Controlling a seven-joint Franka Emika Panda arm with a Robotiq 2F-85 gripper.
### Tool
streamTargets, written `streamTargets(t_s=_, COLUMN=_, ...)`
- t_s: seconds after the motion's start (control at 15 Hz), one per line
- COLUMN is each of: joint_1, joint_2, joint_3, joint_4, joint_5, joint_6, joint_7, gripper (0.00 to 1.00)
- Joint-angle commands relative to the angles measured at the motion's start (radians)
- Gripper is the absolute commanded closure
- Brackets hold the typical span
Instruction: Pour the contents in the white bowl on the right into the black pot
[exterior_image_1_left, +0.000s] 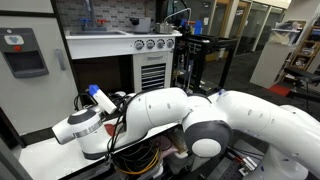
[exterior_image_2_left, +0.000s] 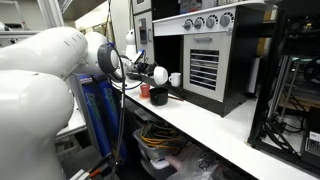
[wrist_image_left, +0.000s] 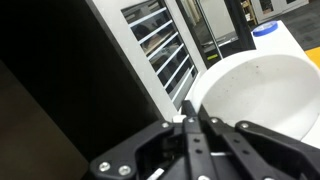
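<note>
In the wrist view my gripper (wrist_image_left: 190, 122) is shut on the near rim of the white bowl (wrist_image_left: 255, 95). The part of the bowl's inside that shows is plain white, with no contents visible. In an exterior view the gripper (exterior_image_2_left: 150, 73) holds the white bowl (exterior_image_2_left: 160, 73) just above the counter in front of the toy oven. Below it stand an orange cup (exterior_image_2_left: 158, 97) and a small dark thing that looks like the black pot (exterior_image_2_left: 158, 96). In the exterior view that shows the arm up close, the arm (exterior_image_1_left: 150, 115) hides the gripper, bowl and pot.
The toy oven with its slatted door (wrist_image_left: 160, 50) (exterior_image_2_left: 203, 68) stands close behind the bowl. A white mug (exterior_image_2_left: 175, 79) sits by the oven. A blue-capped white bottle (wrist_image_left: 272, 33) is just beyond the bowl. Cables and boxes (exterior_image_2_left: 165, 150) lie under the white counter (exterior_image_2_left: 230, 130).
</note>
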Motion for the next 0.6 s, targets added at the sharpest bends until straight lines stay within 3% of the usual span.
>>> streamTargets(t_s=0.0, joint_1=0.005, joint_2=-0.001, joint_3=-0.027, joint_4=-0.014, joint_5=-0.002, joint_6=0.031, joint_7=-0.007, gripper=0.99)
streamTargets(t_s=0.53, joint_1=0.010, joint_2=-0.007, joint_3=-0.041, joint_4=-0.029, joint_5=-0.013, joint_6=0.032, joint_7=-0.051, gripper=0.99)
